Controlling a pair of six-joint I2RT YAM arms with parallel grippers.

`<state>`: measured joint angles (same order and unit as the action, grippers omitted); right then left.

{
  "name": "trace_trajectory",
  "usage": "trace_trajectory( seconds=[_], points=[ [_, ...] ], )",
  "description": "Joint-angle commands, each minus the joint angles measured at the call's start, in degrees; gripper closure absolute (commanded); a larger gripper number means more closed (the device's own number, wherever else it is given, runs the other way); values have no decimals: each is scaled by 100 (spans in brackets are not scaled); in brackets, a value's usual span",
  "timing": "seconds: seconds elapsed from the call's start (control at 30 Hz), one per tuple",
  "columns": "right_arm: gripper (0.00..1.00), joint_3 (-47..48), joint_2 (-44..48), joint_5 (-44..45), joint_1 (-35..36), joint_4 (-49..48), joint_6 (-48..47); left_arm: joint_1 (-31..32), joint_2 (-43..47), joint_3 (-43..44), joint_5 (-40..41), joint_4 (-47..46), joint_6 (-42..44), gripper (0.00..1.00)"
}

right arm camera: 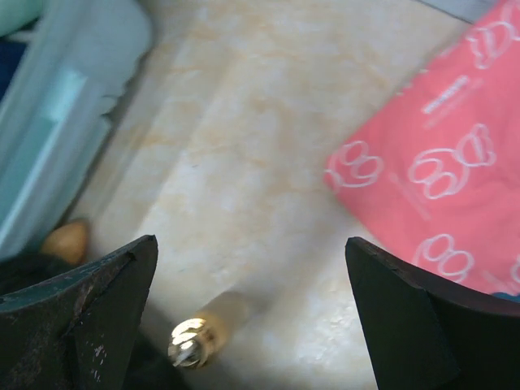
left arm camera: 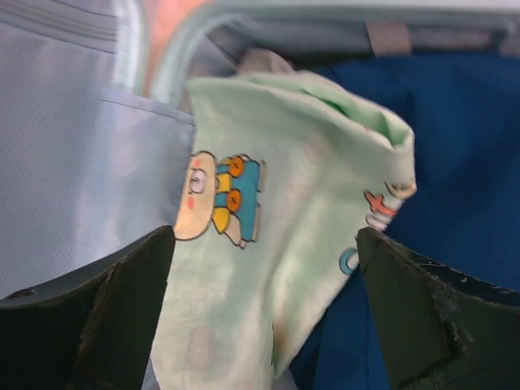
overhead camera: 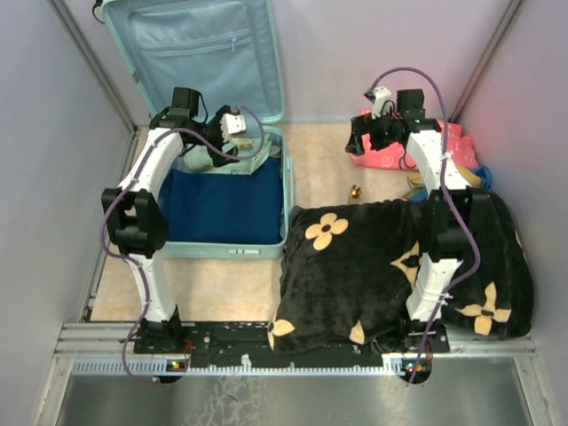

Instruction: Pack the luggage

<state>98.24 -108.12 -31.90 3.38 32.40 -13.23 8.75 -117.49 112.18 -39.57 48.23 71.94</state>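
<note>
One suitcase (overhead camera: pixel 232 251) lies open at the table's (overhead camera: pixel 231 284) far left corner, its lid (overhead camera: pixel 195 44) standing against the back wall. Two cloths are in the base: a dark blue one (overhead camera: pixel 226 204) spread across the bottom and a mint one (left arm camera: pixel 309 203) with cartoon prints bunched at the back edge. The left gripper (left arm camera: pixel 264 236) hangs over the mint cloth, fingers (left arm camera: pixel 97 325) spread wide to either side of it and not clamped. One black flowered blanket (overhead camera: pixel 355 266) is heaped at the near right. One pink cloth (right arm camera: pixel 455 162) lies at the far right. The right gripper (right arm camera: pixel 250 242) hovers beside it over bare table, jaws apart and holding nothing. One small gold object (right arm camera: pixel 193 341) sits on the table below it.
</note>
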Motion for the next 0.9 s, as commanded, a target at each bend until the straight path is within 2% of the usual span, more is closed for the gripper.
trace_trajectory(
  seconds=[0.0,0.13,0.27,0.37,0.5,0.7,0.8,0.87],
  points=[
    [1,928,-703,761,-268,-59,249,56,673,-397,-231,-2148,-2449,0],
    [2,1916,-1565,1466,-286,175,195,222,754,-561,285,-2982,-3369,0],
    [2,2881,-2498,2097,-237,322,516,554,643,-588,751,-3242,-3631,0],
    [1,3338,-3026,2248,-129,372,525,873,439,-498,1251,-3373,-3817,0],
    [1,3520,-3519,2222,35,255,414,1327,-44,-67,2185,-3434,-4441,0],
    [5,3491,-3949,2175,297,231,138,1455,-691,652,2135,-3445,-5736,0],
    [12,3344,-3983,1615,387,467,95,1511,-853,812,1983,-3518,-6151,2],
    [14,3026,-3860,843,419,505,98,1532,-913,812,1856,-3592,-6523,4]
  ],
)
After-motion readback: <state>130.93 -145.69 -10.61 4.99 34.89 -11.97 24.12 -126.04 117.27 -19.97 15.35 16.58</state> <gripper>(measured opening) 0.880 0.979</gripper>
